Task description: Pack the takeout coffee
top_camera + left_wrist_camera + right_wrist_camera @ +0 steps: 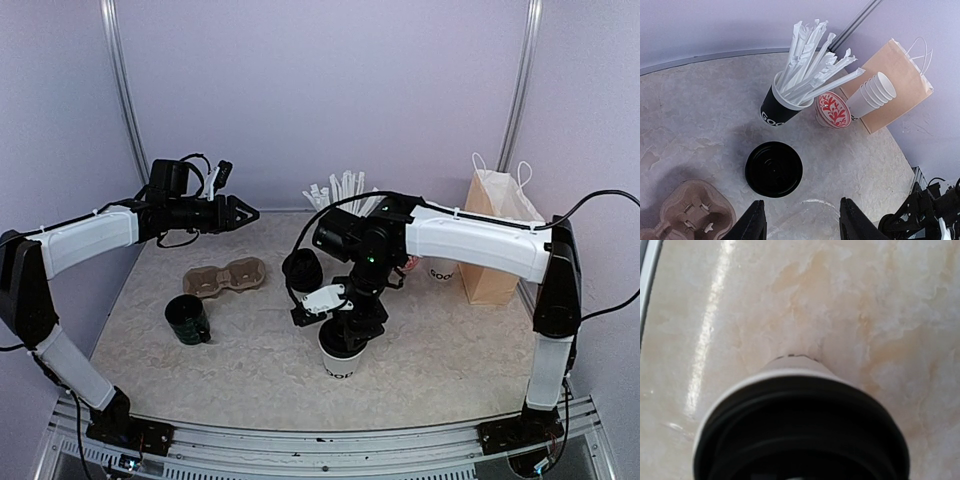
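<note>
Evidently the white cup, dark-topped, stands near the bench's front middle, right under the right fingers; whether they clamp it I cannot tell. Grip below the rim, lift upright. The left fingers hang apart. Nearby: a stack of loose black lids, green mug, cardboard carrier; paper bag farther right.

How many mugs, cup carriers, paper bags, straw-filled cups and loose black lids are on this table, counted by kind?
Green mug: 1
Cup carrier: 1
Paper bag: 1
Straw-filled cup: 1
Loose black lids: several, in one stack
Total: more than 5
</note>
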You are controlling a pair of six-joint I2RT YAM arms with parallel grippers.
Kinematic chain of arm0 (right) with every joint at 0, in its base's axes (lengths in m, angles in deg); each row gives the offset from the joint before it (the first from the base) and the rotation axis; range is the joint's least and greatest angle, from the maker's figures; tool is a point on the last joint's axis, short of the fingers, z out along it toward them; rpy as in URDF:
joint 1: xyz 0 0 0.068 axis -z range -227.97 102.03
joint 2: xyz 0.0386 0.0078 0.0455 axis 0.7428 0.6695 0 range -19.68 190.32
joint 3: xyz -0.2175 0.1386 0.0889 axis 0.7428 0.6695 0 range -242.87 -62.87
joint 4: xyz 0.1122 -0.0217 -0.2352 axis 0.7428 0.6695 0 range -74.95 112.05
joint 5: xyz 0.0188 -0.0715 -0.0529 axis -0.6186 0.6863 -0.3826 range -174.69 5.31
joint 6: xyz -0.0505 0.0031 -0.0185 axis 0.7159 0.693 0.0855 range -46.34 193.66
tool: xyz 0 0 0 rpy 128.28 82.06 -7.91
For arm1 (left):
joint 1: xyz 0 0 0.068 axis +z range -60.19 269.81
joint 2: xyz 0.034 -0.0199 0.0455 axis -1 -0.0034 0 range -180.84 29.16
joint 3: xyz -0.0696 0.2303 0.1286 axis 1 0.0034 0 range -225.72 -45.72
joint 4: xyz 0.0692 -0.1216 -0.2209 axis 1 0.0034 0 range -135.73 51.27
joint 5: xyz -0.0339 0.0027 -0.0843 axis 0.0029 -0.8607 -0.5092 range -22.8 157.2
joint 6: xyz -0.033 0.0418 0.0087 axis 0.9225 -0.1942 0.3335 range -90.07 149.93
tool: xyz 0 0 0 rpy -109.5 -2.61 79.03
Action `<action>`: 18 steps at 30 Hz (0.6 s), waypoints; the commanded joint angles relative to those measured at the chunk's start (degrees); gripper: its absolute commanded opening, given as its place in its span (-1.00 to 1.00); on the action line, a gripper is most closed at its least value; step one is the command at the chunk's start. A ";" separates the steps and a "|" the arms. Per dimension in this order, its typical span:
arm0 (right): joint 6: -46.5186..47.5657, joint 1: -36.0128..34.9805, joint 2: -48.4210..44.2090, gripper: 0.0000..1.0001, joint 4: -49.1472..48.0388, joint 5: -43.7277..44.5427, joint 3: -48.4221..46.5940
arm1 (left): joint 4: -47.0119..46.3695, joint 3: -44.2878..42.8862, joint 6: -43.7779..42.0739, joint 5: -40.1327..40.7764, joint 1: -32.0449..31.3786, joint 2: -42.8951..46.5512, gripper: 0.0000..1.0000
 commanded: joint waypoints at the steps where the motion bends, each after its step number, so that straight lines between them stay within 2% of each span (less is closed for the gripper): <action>1: -1.05 -1.13 2.48 0.44 1.06 -0.01 0.37 | 0.77 -0.37 -0.59 -0.80 0.12 -0.37 0.00; 3: -1.10 -1.21 2.34 0.47 1.18 -0.19 -0.05 | 0.78 -0.38 -0.61 -0.78 0.15 -0.39 0.00; 8: -1.02 -1.22 1.39 0.80 2.01 -0.60 -0.83 | 0.95 -0.44 -0.49 -0.87 0.15 -0.81 0.00; 14: -1.84 -0.90 -2.73 0.87 0.42 1.44 -0.94 | 1.35 -0.74 -0.09 -0.28 -1.02 -1.39 -0.01; 18: -2.93 0.50 -5.93 0.91 -1.10 1.46 -0.42 | 6.20 -3.38 -1.74 4.18 -6.15 -1.83 -0.01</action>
